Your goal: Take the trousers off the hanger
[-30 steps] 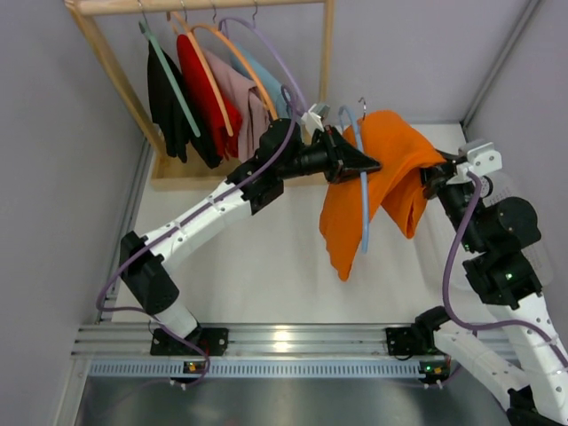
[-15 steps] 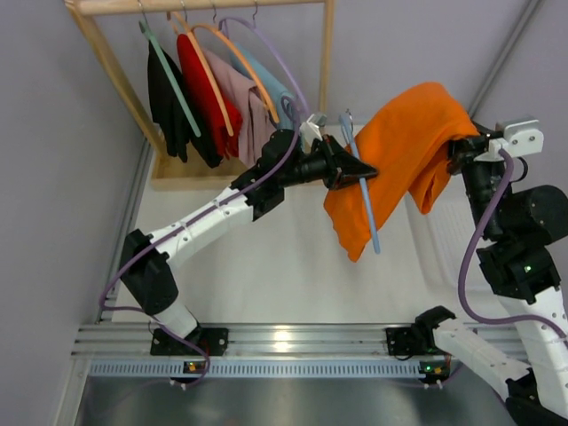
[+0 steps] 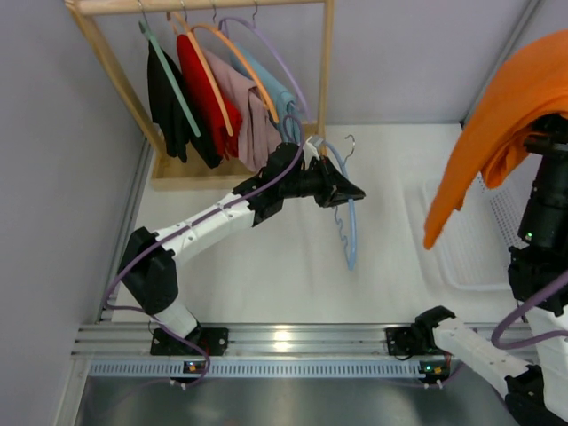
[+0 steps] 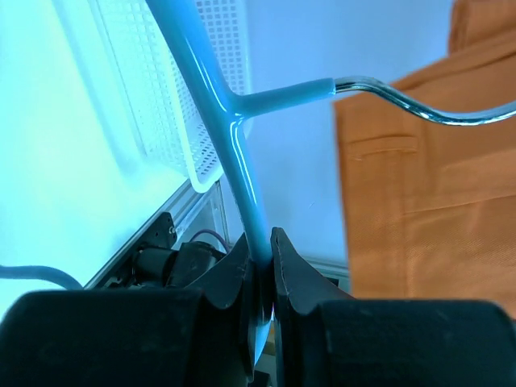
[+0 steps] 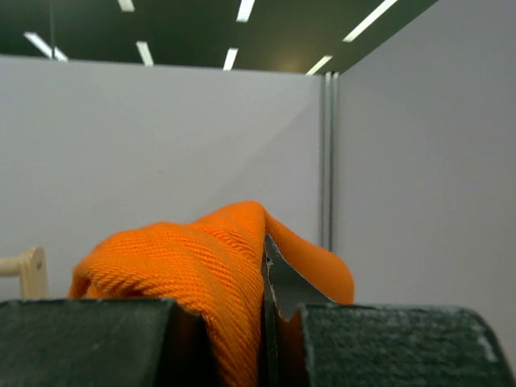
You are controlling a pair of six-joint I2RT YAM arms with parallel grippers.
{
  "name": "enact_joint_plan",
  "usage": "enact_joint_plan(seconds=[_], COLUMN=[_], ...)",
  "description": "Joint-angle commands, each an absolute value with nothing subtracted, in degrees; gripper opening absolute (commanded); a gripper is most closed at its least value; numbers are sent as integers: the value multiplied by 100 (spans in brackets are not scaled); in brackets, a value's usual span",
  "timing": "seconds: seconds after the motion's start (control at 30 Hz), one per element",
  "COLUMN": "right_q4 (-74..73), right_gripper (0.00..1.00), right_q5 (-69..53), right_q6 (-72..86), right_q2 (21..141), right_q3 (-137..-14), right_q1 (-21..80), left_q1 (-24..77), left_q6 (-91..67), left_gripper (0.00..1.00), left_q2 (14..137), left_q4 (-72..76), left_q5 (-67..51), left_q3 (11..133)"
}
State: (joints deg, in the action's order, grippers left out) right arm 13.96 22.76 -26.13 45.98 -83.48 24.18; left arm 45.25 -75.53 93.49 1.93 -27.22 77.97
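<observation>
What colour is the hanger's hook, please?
The hook is silver, clearest in the left wrist view.

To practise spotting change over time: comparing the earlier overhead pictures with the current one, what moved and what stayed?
The right jaws pulled the trousers up and rightward, clear off the hanger, which now hangs bare. The left jaws stay clamped on the hanger, but have moved lower. The clothes rack is unchanged.

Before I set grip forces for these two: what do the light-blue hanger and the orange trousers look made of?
The hanger looks like glossy plastic or plastic-coated wire: smooth, with bright highlights. Its hook is bare shiny metal. The trousers look like soft matte woven cloth, with a visible ribbed weave.
</observation>
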Motion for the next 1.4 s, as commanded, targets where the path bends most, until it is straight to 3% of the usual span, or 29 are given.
enact_joint_plan(seconds=[0.0, 0.67, 0.97, 1.37], right_q4=[2944, 2486, 3031, 3331], right_gripper=[0, 0, 0, 0], right_q5=[2425, 3937, 4051, 3876], right_q6=[-3172, -5868, -7443, -7901], right_q2=[4447, 3586, 3436, 3498], right_q3=[-8771, -7726, -6531, -5880], right_q1=[2382, 1828, 1442, 1196], left_q1=[4509, 4535, 4544, 4509], left_q6=[-7392, -7348, -7102, -6794], left_gripper=[0, 0, 0, 0], left_q2=[9193, 9281, 9150, 8921], left_q4=[483, 501, 492, 448], left_q5=[-2821, -2953, -3067, -3155], left_q3=[7857, 8103, 8156, 8271])
